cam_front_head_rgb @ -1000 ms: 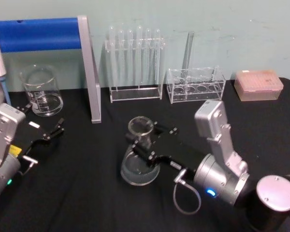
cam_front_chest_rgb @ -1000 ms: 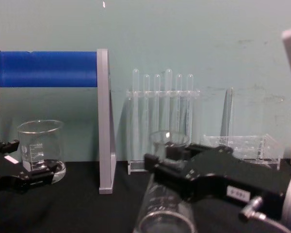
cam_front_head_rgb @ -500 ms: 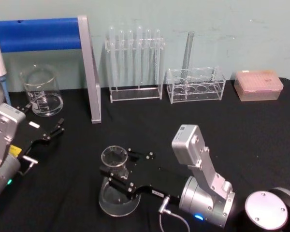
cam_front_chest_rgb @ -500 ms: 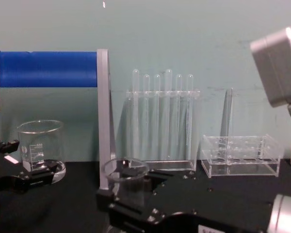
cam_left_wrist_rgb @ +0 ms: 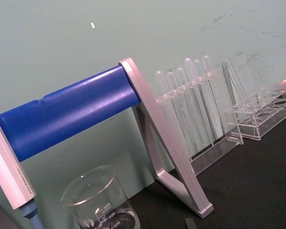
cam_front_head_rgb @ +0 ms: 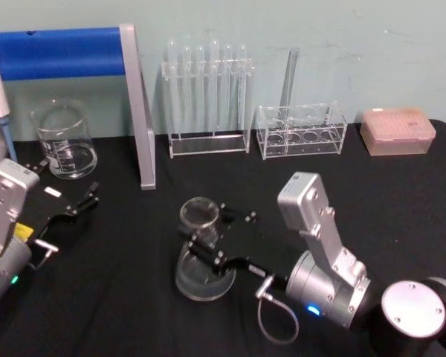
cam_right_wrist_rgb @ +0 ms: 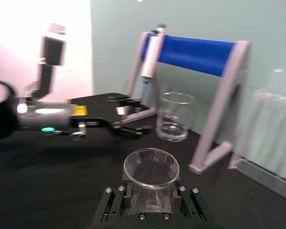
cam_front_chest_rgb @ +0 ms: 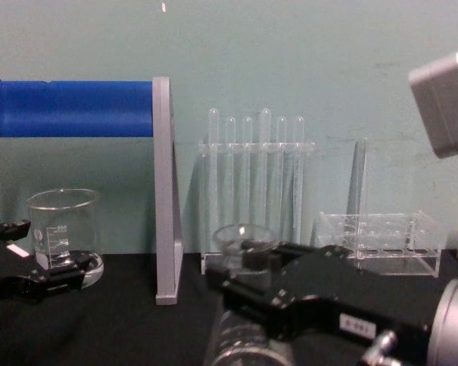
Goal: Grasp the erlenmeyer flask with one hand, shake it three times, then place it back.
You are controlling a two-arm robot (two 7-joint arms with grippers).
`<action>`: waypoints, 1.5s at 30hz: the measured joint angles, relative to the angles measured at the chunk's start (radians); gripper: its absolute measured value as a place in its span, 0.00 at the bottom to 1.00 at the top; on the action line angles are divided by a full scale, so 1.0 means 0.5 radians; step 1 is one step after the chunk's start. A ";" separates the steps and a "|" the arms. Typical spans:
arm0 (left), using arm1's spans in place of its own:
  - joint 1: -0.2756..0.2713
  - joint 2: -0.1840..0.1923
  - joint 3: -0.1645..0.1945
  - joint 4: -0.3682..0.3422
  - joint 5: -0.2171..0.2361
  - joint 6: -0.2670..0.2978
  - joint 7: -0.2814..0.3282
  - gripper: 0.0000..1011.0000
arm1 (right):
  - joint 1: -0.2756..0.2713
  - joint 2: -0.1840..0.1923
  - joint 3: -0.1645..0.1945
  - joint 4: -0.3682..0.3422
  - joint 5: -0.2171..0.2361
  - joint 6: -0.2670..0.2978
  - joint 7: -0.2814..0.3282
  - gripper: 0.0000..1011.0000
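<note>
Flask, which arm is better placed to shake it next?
Right. The right gripper is shut on the flask at its neck; the left gripper sits open near the beaker, well apart from it.

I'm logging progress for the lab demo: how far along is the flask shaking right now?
Done: the right gripper grips the erlenmeyer flask by its neck. In hand: the shake, since the flask has shifted over the last second; the count cannot be told. Left: finishing, setting it down, releasing. The left gripper sits open by the beaker.
</note>
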 joint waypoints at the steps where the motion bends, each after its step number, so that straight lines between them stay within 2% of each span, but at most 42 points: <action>1: 0.000 0.000 0.000 0.000 0.000 0.000 0.000 0.99 | 0.010 -0.010 0.021 0.018 -0.008 -0.003 -0.024 0.44; 11: 0.000 0.000 0.000 0.000 0.000 0.000 0.000 0.99 | 0.077 -0.070 0.180 0.152 -0.044 -0.014 -0.157 0.44; 13: 0.000 0.000 0.000 0.000 0.000 0.000 0.000 0.99 | 0.094 -0.083 0.238 0.190 -0.056 -0.012 -0.198 0.44; 14: 0.000 0.000 0.000 0.000 0.000 0.000 0.000 0.99 | 0.094 -0.083 0.238 0.190 -0.056 -0.012 -0.198 0.44; 21: 0.000 0.000 0.000 0.000 0.000 0.000 0.000 0.99 | 0.119 -0.099 0.381 0.262 -0.073 -0.008 -0.273 0.44; 29: 0.000 0.000 0.000 0.000 0.000 0.000 0.000 0.99 | 0.127 -0.107 0.499 0.303 -0.093 -0.007 -0.314 0.44; 36: 0.000 0.000 0.000 0.000 0.000 0.000 0.000 0.99 | 0.123 -0.122 0.515 0.305 -0.112 -0.006 -0.298 0.44; 41: 0.000 0.000 0.000 0.000 0.000 0.000 0.000 0.99 | 0.108 -0.133 0.486 0.283 -0.123 -0.004 -0.258 0.44; 45: 0.000 0.000 0.000 0.000 0.000 0.000 0.000 0.99 | 0.085 -0.138 0.433 0.240 -0.128 -0.001 -0.202 0.44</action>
